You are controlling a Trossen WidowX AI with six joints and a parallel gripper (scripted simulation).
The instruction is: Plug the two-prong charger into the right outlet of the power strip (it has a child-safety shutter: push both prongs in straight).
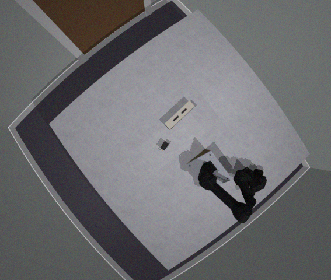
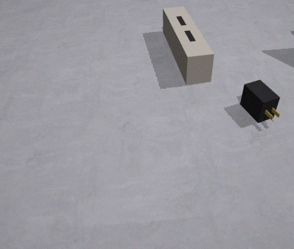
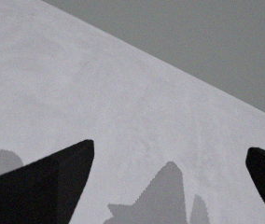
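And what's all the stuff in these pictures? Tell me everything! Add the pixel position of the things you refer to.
power strip (image 1: pixel 170 123) (image 2: pixel 199 68): one, cream, on the table
slots (image 1: pixel 176 118) (image 2: pixel 190 36): two, dark, in the strip's top
charger (image 1: pixel 164 146) (image 2: pixel 251 99): one, black, lying beside the strip, apart from it
prongs (image 2: pixel 268 114): two, gold, on the charger's end
table (image 1: pixel 114 150) (image 2: pixel 87 161) (image 3: pixel 53 70): one, grey, under the strip and charger
brown panel (image 1: pixel 108 18): one, brown, past the table's far-left edge from above
board (image 1: pixel 216 159): one, pale with brown edge, by the arm; maybe robot's
arm (image 1: pixel 224 194): one, black, at the table's lower right from above
gripper (image 3: pixel 171 146): one, black, two fingers spread open
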